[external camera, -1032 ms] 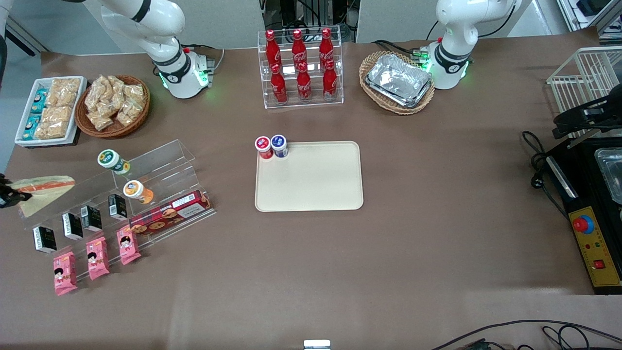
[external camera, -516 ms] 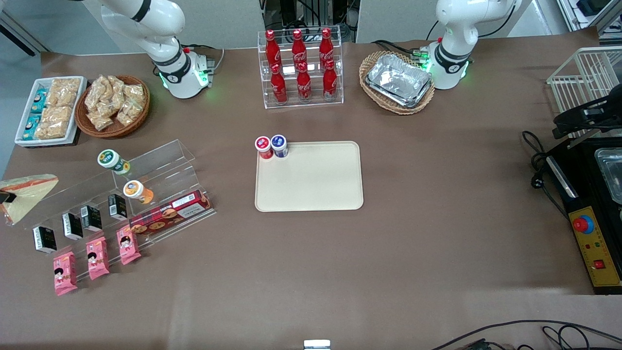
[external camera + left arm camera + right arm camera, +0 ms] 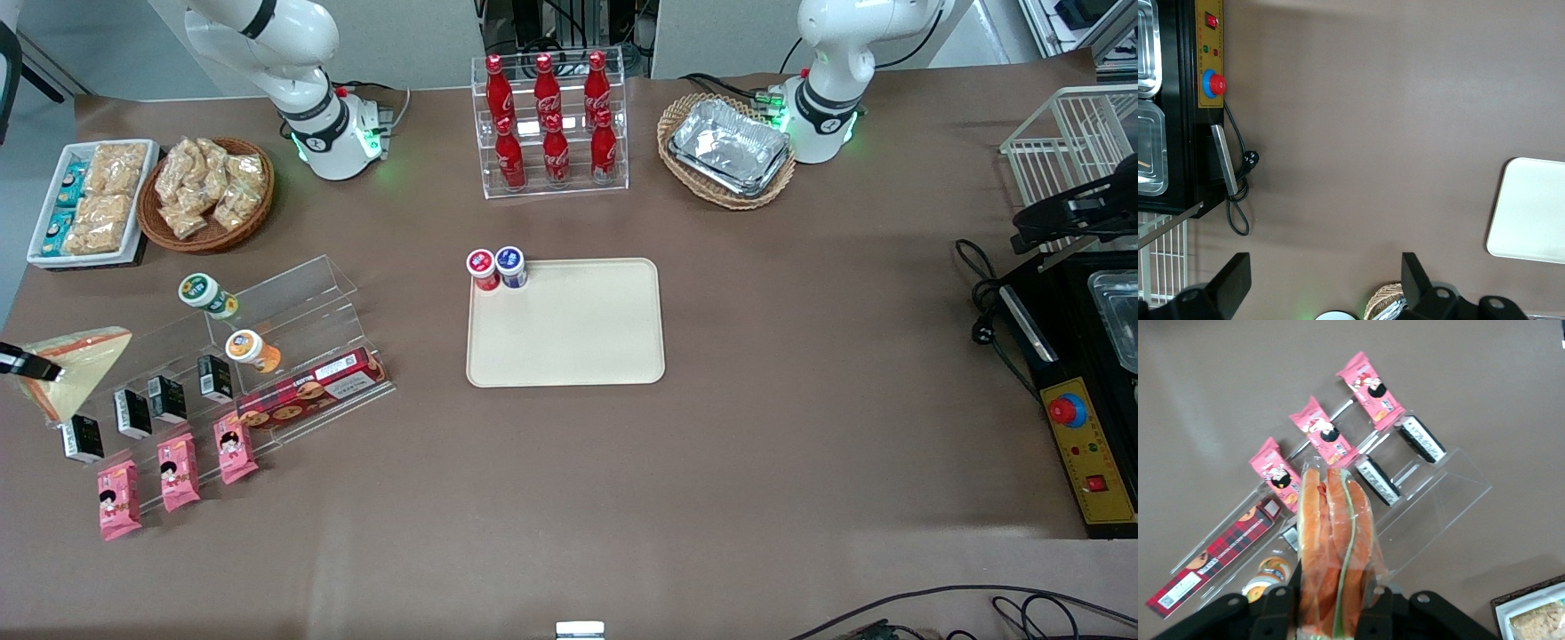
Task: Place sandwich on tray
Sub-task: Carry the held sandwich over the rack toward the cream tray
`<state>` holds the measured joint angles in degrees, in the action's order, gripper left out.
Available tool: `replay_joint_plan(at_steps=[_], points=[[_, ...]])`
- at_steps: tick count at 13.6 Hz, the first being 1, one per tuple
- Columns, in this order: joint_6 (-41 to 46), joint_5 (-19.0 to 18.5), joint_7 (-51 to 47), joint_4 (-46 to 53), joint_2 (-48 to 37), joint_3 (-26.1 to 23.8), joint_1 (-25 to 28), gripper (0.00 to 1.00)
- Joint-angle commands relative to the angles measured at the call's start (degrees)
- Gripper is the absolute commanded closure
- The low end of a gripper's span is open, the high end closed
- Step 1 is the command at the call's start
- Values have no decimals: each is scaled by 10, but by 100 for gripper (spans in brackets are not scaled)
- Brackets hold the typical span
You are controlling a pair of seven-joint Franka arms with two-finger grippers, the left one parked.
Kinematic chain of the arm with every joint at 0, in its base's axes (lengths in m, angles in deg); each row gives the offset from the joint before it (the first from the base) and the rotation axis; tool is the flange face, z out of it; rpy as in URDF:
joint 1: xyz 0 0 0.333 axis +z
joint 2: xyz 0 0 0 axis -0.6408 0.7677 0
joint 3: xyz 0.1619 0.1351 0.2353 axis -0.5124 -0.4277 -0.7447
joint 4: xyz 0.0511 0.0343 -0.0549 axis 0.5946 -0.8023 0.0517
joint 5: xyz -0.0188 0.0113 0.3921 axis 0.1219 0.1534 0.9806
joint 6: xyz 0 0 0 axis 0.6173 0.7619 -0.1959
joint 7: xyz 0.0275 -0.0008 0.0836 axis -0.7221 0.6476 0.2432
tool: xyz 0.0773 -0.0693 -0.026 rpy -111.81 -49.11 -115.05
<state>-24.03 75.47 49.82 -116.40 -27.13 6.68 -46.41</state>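
The sandwich [image 3: 80, 357], a clear-wrapped wedge of pale bread with orange and green filling, hangs at the working arm's end of the table, above the end of the acrylic rack. My gripper [image 3: 32, 366] is shut on it, and only a dark finger shows at the front view's edge. In the right wrist view the sandwich [image 3: 1335, 540] stands pinched between the two black fingers of the gripper [image 3: 1331, 603], above the rack's steps. The cream-beige tray [image 3: 578, 333] lies flat mid-table, well away toward the parked arm, and its corner also shows as the tray [image 3: 1531, 220].
The stepped acrylic rack [image 3: 267, 333] under the sandwich holds two cups, black cartons [image 3: 1376, 480], a red cookie box [image 3: 307, 391] and pink packets [image 3: 1319, 430]. Two small cups [image 3: 497, 267] stand on the tray's corner. A cola bottle rack [image 3: 549, 124] and snack baskets stand farther back.
The sandwich swung out to the front view's edge, then came back in toward the rack. It now hangs turned, with its point nearer the front camera.
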Motion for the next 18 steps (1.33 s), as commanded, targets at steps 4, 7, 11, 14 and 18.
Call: replay_joint_plan(at_steps=[4, 7, 11, 14, 18], points=[[17, -8, 27, 5, -16, -53, 1, 75], [21, -2, 23, 3, -23, -91, 8, 75], [29, -1, -60, 4, -22, -112, 50, 75], [31, 14, -97, 3, -22, -113, 101, 75], [37, 53, -253, 3, -15, -112, 160, 81]])
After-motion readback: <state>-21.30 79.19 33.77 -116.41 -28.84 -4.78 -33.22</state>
